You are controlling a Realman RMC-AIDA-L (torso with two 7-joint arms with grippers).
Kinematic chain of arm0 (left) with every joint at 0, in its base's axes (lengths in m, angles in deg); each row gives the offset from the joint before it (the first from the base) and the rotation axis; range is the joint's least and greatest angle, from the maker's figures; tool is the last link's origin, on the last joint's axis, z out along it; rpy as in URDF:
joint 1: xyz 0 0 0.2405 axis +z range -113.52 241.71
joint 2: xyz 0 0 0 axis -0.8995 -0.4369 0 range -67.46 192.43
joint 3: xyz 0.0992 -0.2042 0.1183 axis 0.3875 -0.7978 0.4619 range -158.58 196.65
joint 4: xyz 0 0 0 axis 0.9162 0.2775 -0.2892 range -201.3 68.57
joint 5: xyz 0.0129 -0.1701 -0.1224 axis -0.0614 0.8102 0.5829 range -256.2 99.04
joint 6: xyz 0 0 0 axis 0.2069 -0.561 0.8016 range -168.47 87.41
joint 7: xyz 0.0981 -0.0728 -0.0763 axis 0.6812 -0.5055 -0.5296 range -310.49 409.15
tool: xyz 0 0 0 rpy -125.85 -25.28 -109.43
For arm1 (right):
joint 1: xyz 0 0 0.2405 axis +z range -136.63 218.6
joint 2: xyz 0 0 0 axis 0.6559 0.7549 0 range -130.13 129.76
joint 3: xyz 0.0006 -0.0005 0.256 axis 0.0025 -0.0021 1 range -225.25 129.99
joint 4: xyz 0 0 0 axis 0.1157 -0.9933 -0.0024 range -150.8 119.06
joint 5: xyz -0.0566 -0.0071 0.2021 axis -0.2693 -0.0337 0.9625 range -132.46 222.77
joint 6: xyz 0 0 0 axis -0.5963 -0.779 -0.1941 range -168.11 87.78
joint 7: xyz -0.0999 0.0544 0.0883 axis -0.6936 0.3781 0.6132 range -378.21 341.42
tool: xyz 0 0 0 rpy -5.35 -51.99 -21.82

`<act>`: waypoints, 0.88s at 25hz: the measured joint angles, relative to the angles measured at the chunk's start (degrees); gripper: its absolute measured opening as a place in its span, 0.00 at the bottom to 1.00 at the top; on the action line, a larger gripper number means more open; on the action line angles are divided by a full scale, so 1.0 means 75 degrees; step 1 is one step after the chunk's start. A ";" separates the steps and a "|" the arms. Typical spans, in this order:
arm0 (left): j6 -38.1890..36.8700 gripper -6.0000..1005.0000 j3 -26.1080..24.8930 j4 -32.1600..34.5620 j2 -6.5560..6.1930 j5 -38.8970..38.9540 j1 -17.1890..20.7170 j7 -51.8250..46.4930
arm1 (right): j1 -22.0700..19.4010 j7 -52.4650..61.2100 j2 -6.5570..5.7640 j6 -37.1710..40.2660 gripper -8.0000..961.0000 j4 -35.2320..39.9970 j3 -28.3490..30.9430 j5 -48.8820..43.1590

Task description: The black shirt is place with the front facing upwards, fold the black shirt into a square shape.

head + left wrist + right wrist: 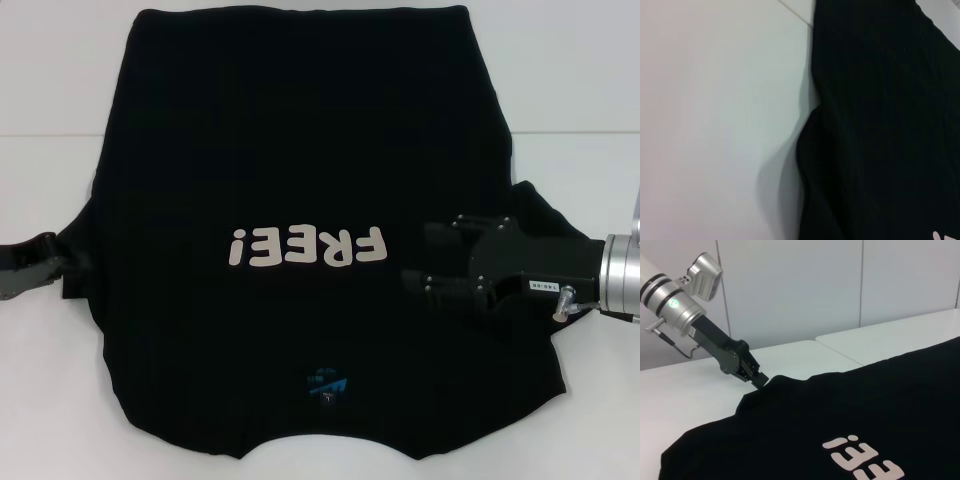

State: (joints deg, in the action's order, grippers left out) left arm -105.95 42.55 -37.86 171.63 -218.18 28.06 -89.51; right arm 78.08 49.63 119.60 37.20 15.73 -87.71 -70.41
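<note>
The black shirt [300, 140] lies spread on the white table [50, 100], front up. Its white "FREE!" lettering [305, 247] is at the middle, and its blue neck label [325, 385] is toward the near edge. My left gripper [62, 262] is at the shirt's left sleeve edge. In the right wrist view this left gripper [759, 379] is shut on the cloth of the shirt [840, 410], which peaks up slightly at its tip. My right gripper [428, 260] hangs over the shirt's right side beside the lettering, fingers apart and holding nothing. The left wrist view shows only the shirt [880, 125] and table.
White tabletop [700, 390] shows on both sides of the shirt, with a seam [560, 132] between table panels on the right. A pale wall [790, 290] stands behind the table on the left side.
</note>
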 joint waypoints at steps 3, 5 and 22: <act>0.0045 0.07 -0.0014 0.0005 0.0017 0.0041 0.0004 0.0008 | 0.0000 0.0000 0.0000 0.0023 0.81 0.0003 0.0000 0.0000; 0.0078 0.12 -0.0030 0.0047 0.0027 0.0057 0.0029 0.0016 | -0.0002 0.0000 0.0000 0.0024 0.81 0.0005 0.0000 0.0000; -0.0109 0.75 -0.0001 0.0192 -0.0030 0.0005 0.0158 -0.0031 | -0.0032 0.0000 0.0001 0.0032 0.80 0.0005 0.0000 -0.0001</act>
State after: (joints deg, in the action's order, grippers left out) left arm -106.77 42.54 -36.42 171.40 -218.14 29.25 -89.75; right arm 77.84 49.63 119.60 37.44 15.77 -87.71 -70.42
